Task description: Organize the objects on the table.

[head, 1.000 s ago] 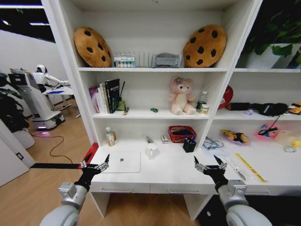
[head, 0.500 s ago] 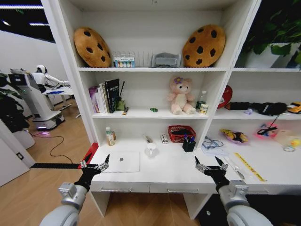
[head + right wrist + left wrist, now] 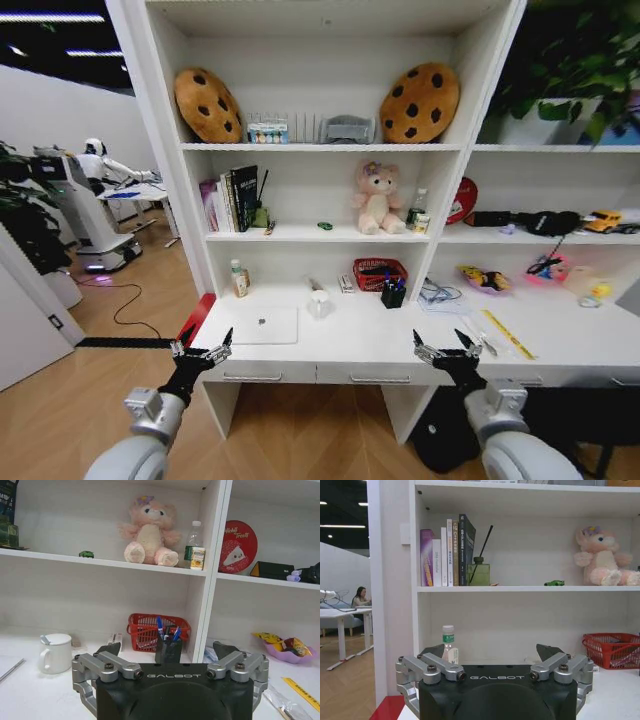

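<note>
The white table (image 3: pixel 370 342) stands under a tall shelf unit. A silver laptop (image 3: pixel 262 325) lies shut on the table's left part. A yellow ruler (image 3: pixel 508 334) (image 3: pixel 301 692) lies on the right part, with a thin clear packet (image 3: pixel 486 345) beside it. A tiny green toy car (image 3: pixel 325 226) (image 3: pixel 554 583) (image 3: pixel 86 554) sits on the shelf board above. My left gripper (image 3: pixel 203 346) (image 3: pixel 490 652) hangs open before the table's front left edge. My right gripper (image 3: pixel 440 345) (image 3: pixel 169 650) hangs open before the front edge, right of the middle. Neither holds anything.
On the table's back stand a white mug (image 3: pixel 320 303), a red basket (image 3: pixel 379 272), a black pen holder (image 3: pixel 393 295) and a small bottle (image 3: pixel 240 280). A pink plush bear (image 3: pixel 378 200) and books (image 3: pixel 232 198) sit on the shelf. Wooden floor lies to the left.
The whole head picture has shifted: the shelf and table look a little farther off and more floor shows, so the camera has moved. Both grippers keep the same open pose.
</note>
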Controlling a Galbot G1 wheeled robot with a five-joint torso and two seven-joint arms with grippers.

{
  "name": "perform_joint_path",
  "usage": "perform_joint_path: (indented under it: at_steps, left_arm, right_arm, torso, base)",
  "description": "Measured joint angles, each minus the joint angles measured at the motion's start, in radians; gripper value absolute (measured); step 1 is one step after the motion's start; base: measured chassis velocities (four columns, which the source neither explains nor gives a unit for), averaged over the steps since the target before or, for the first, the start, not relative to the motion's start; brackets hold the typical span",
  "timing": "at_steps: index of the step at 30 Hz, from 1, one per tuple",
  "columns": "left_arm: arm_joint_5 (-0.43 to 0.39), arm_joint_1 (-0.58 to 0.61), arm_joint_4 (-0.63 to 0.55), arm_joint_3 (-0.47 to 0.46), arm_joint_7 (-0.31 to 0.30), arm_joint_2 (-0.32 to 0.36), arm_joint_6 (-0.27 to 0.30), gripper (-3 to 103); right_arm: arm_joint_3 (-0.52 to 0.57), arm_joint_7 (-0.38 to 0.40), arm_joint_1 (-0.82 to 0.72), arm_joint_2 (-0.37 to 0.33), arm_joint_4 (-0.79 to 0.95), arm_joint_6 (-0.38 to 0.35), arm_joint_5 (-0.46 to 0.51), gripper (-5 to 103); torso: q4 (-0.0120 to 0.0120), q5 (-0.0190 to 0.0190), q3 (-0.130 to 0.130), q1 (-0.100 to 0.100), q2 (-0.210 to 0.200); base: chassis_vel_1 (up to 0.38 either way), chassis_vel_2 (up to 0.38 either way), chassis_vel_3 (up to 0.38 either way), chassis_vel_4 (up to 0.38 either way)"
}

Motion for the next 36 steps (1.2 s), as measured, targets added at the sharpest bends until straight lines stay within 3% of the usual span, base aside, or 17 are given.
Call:
perform_joint_path:
  at_steps: [34, 36]
  left_arm:
    - [0.0, 0.0, 0.0, 0.0, 0.0, 0.0, 0.0, 100]
    - [0.0, 0.0, 0.0, 0.0, 0.0, 0.0, 0.0, 100]
  right_arm:
    - [0.0, -0.018, -0.028, 0.004, 0.028, 0.006, -0.011, 100]
    - [-0.001, -0.019, -0.03, 0.004, 0.026, 0.023, -0.009, 100]
  torso:
    - [0.0001, -0.0002, 0.0, 0.0, 0.0]
    - [-0.0009, 0.0003, 0.0, -0.001, 0.0]
  base:
    - [0.205, -0.2, -0.2, 0.196]
    - [0.23, -0.242, -0.224, 0.211]
